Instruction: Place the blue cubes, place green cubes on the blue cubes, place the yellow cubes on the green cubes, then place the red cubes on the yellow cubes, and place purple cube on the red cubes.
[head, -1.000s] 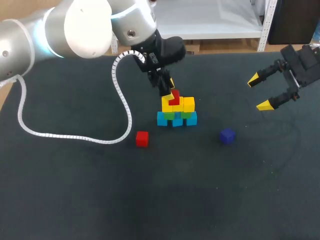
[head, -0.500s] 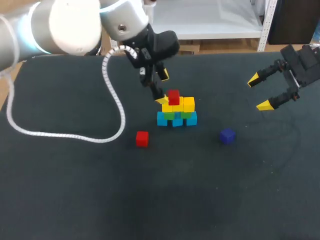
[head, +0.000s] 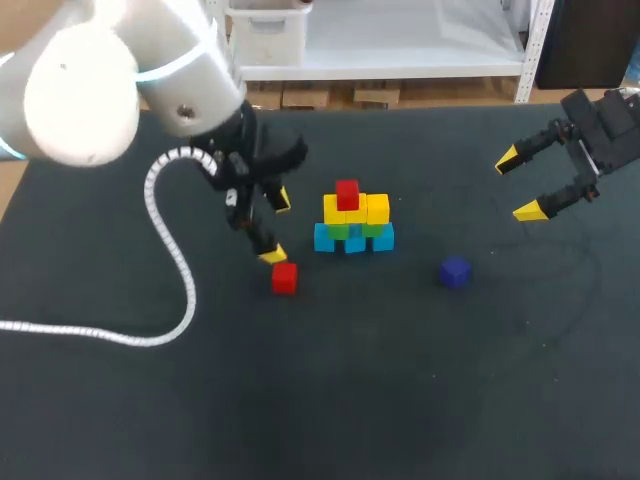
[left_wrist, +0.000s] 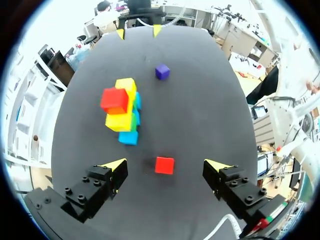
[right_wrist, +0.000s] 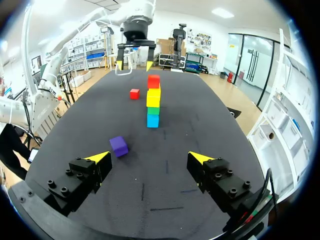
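On the dark, matte table stands a small stepped pile of smooth, sharp-edged cubes: a blue row at the bottom, green above it, then yellow, with one red cube on top. A loose red cube lies near-left of the pile, and a purple cube lies near-right, well apart. The left pincer hangs over the loose red cube, fingers spread and holding nothing. A white ribbed cable trails across the table. The right pincer, also spread and empty, hovers at the far right. The right wrist view shows the pile edge-on as one narrow column. The left wrist view shows the loose red cube between the yellow tips, untouched.
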